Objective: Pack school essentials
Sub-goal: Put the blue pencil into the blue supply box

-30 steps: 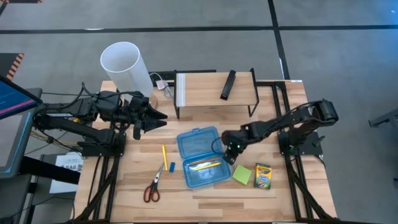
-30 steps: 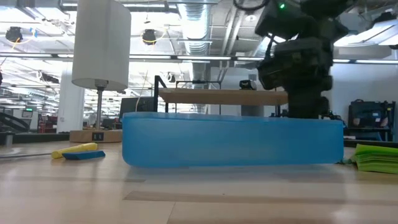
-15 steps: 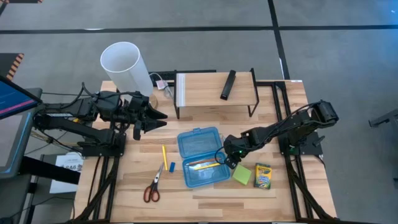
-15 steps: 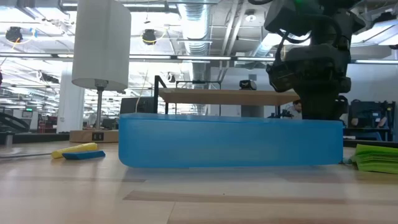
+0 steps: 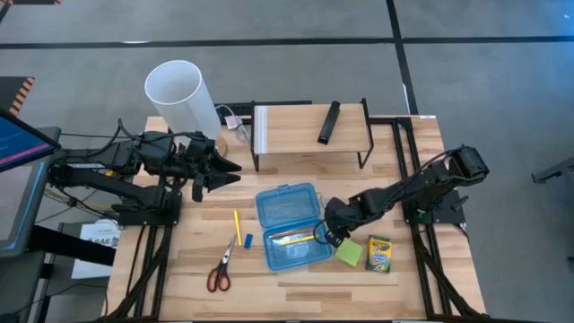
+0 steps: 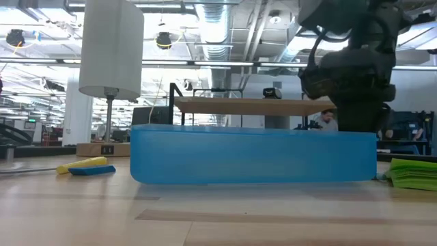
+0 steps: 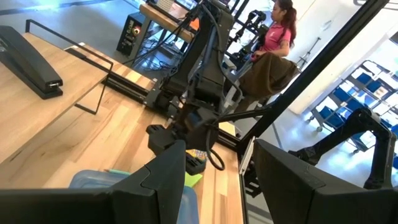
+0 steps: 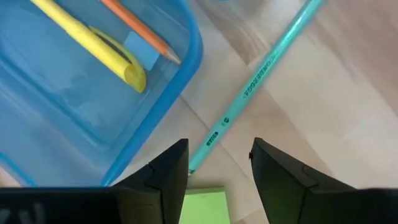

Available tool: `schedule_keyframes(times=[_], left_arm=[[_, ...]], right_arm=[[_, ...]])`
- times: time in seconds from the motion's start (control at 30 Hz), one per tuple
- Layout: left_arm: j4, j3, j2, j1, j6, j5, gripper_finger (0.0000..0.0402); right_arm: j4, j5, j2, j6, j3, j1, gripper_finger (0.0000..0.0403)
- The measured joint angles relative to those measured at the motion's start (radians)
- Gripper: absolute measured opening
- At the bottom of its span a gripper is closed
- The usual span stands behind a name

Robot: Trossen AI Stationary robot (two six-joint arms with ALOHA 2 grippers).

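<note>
The open blue case (image 5: 291, 224) lies mid-table with a yellow pen (image 8: 93, 43) and an orange pencil (image 8: 140, 34) inside. A pale green pen (image 8: 249, 87) lies on the wood by the case's right wall. My right gripper (image 5: 326, 238) hovers over its end, open, fingers (image 8: 168, 171) on either side of the tip. The green sticky-note pad (image 5: 350, 252) and crayon box (image 5: 379, 254) lie just to the right. The yellow pencil (image 5: 237, 224), blue eraser (image 5: 247, 240) and red-handled scissors (image 5: 220, 269) lie left of the case. My left gripper (image 5: 231, 170) waits at the left, open.
A wire-legged wooden shelf (image 5: 309, 126) stands at the far edge and carries a slim black bar (image 5: 329, 121). A tall white cylinder (image 5: 184, 94) stands at the far left corner. Bare wood runs along the near edge. A person shows in the room beyond (image 7: 277, 31).
My right gripper has shifted only slightly beside the case's right wall, over the pale green pen near the sticky-note pad. My left arm has kept still.
</note>
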Motion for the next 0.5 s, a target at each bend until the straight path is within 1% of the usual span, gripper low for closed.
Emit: schedule_keyframes(times=[0.17,0.37,0.5], left_arm=[[0.000,0.000,0.000,0.000,-0.001,0.000,0.0176],[0.002,0.000,0.000,0.000,-0.008,0.000,0.0176],[0.004,0.000,0.000,0.000,-0.018,0.001,0.0176]], right_arm=[[0.002,0.041,0.003,0.016,0.000,0.005,0.0196],[0.054,0.041,0.091,0.029,0.008,0.035,0.0196],[0.036,0.042,0.137,0.026,0.035,0.043,0.0196]])
